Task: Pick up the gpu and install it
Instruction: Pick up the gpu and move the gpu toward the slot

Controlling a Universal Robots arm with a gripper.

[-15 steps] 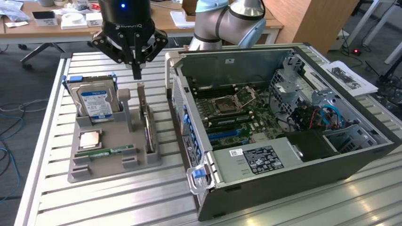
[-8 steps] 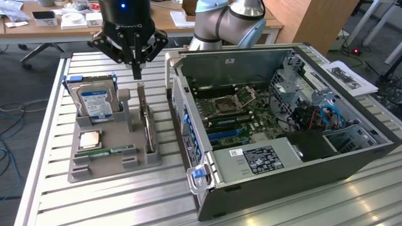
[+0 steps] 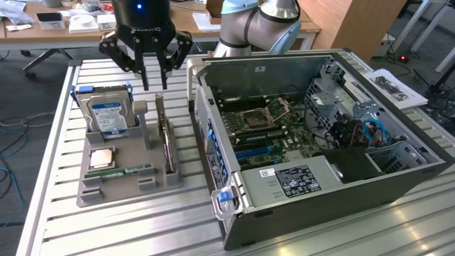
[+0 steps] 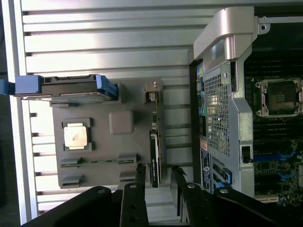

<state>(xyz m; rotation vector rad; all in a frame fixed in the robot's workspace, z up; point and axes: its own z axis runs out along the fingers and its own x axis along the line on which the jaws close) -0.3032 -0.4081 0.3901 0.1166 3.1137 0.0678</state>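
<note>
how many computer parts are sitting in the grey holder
4: the hard drive upright at the far end, the processor chip flat in the middle, the memory stick near the front, the graphics card on edge nearest the case.

Your gpu (image 3: 166,143) is a thin, flat, dark card standing upright on its long edge in a slot of the gray holder tray (image 3: 106,196). It's seated, untouched, not installed. From the wrist view you see it edge-on, a narrow dark strip with the silver bracket (image 4: 152,91) at one end. The slot is on the tray's side nearest the open computer case (image 3: 284,186), just beside the case, not touching it.
</note>
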